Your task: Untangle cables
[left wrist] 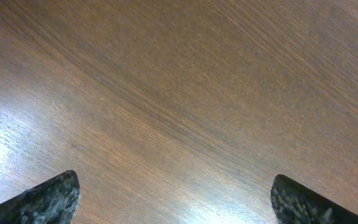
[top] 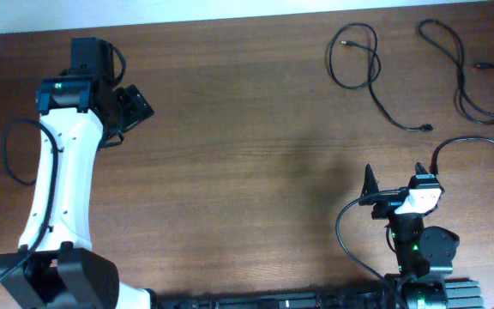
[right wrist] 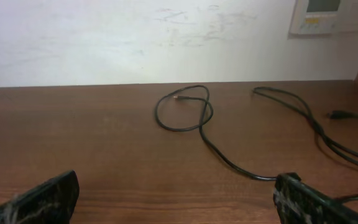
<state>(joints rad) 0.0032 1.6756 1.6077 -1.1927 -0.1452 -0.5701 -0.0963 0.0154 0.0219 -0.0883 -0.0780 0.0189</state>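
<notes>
nearest the front edge, the right gripper (top: 394, 178) hovers well above the table (top: 256, 172) with its jaws spread wide and nothing between them. it is aimed toward the back of the table, likely so its camera can take in the cables before a pick. just beyond it a dark cord (top: 466, 140) curves off toward the right edge; whether that is a loose cable or the arm's own wire i cannot tell. further back, on the right half of the table, lie the cables themselves. one is a looped cable (top: 375, 86) whose tail runs forward to a small plug. apart from it on the right is a longer cable (top: 459, 77) that doubles back on itself near the corner. they appear to lie as separate curves rather than one knot, so the job looks mostly done, though the far-right strands may cross. the left gripper (top: 132, 105), well apart at the back left, hovers over bare wood, jaws also wide and empty, seemingly parked out of the way.
</notes>
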